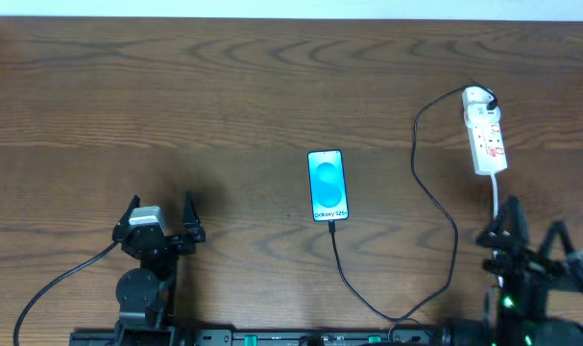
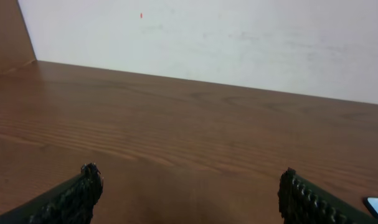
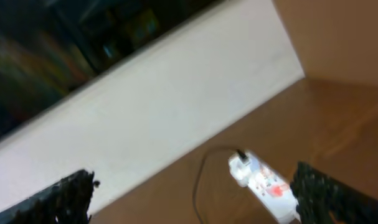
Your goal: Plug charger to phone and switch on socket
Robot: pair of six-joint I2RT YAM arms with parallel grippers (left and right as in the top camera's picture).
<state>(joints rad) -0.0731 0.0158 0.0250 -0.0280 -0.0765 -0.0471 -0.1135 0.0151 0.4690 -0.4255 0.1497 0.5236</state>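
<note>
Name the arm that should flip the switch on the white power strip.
Right. The narrow white plastic power strip lies ahead of the open right hand and shows in its wrist view. The left hand is much farther from it.

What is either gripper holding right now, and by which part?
Nothing. The left gripper and the right gripper are both open and empty.
</note>
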